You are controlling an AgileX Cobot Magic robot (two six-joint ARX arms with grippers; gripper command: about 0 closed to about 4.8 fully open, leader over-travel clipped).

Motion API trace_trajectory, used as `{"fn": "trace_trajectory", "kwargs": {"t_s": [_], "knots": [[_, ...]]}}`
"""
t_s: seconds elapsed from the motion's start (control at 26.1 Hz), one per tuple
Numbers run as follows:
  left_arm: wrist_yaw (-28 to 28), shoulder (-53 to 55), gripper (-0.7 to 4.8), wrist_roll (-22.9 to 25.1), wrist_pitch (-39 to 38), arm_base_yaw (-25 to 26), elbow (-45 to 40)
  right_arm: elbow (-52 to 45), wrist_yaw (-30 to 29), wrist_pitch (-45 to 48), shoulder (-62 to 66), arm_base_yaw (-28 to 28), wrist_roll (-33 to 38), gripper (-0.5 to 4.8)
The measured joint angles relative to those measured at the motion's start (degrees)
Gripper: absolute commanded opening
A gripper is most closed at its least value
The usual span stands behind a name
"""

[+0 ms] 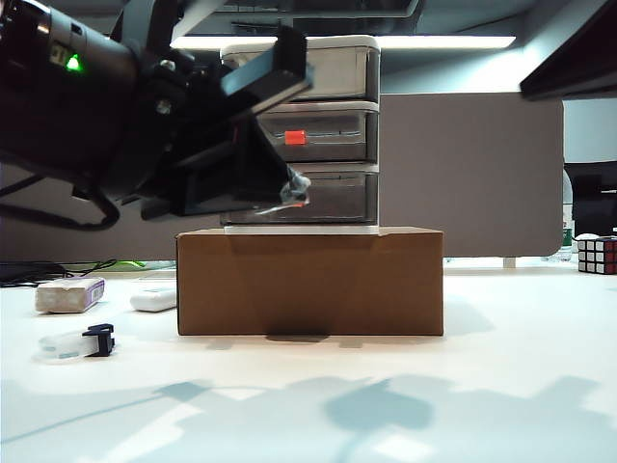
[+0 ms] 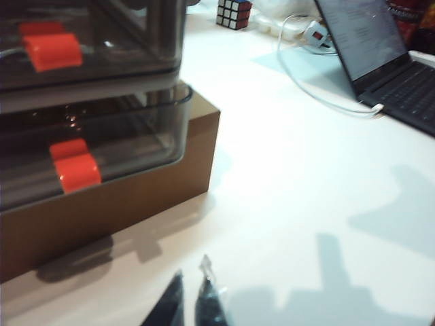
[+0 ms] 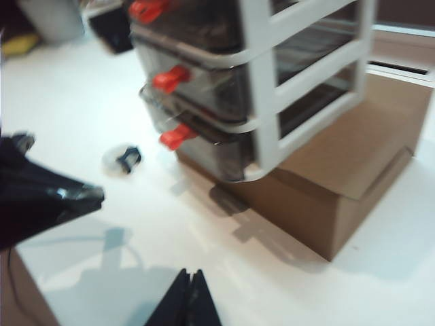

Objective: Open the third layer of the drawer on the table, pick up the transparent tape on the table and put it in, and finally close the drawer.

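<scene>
Step in hand: opening third layer (image 2: pixel 88 159), apparently already slightly open. Left pincer (image 2: pixel 194 299) near its orange-red handle (image 2: pixel 76 170), fingertips nearly together, empty. Right pincer (image 3: pixel 187 299) closed, empty, hovering above desk (image 1: pixel 405 405). Transparent tape (image 1: pixel 77 342) on desk, left of cardboard box (image 1: pixel 308 282). Next: hook handle, pull outward.

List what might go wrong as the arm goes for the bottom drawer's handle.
1. The drawer unit sits loose on a cardboard box; a pull could drag or tip it.
2. The left gripper, jaws nearly shut, may miss the third layer's small handle.
3. The transparent tape lies far left, under that arm's sweep.
</scene>
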Motion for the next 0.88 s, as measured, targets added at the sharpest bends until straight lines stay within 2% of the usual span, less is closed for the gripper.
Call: {"fn": "trace_trajectory", "kwargs": {"t_s": [0.15,0.19,0.27,0.31,0.38,0.5,0.54,0.73,0.88], "knots": [[-0.2,0.0,0.26,0.0,1.0,0.3,0.0,0.7,-3.3,0.2,3.9,2.5,-3.4,-0.05],[-2.7,0.6,0.26,0.0,2.1,0.1,0.3,1.6,-3.3,1.1,6.4,3.5,-3.5,-0.05],[-12.2,1.7,0.26,0.0,2.7,-1.1,0.6,3.0,-3.0,1.4,10.0,4.7,-3.5,-0.05],[-18.7,2.4,0.26,0.0,2.7,-2.1,0.7,4.0,-2.6,1.4,12.3,5.0,-3.6,-0.05],[-23.9,3.1,0.48,-0.3,3.5,-2.8,0.9,5.1,-2.4,2.3,15.1,5.0,-3.6,-0.05],[-25.1,4.9,1.48,-2.3,6.9,-2.8,1.0,5.9,-2.2,4.2,17.9,5.0,-3.6,-0.05],[-25.1,5.9,1.61,-2.9,8.2,-2.8,1.0,6.3,-2.2,4.9,19.0,5.0,-3.6,-0.05],[-25.5,13.0,1.83,-4.0,13.6,-2.9,2.5,9.2,-2.2,7.6,24.8,5.0,-3.6,-0.04],[-31.7,19.4,1.83,-3.5,13.9,-5.2,8.0,9.9,-2.4,9.0,26.9,5.0,-3.6,-0.05]]}}
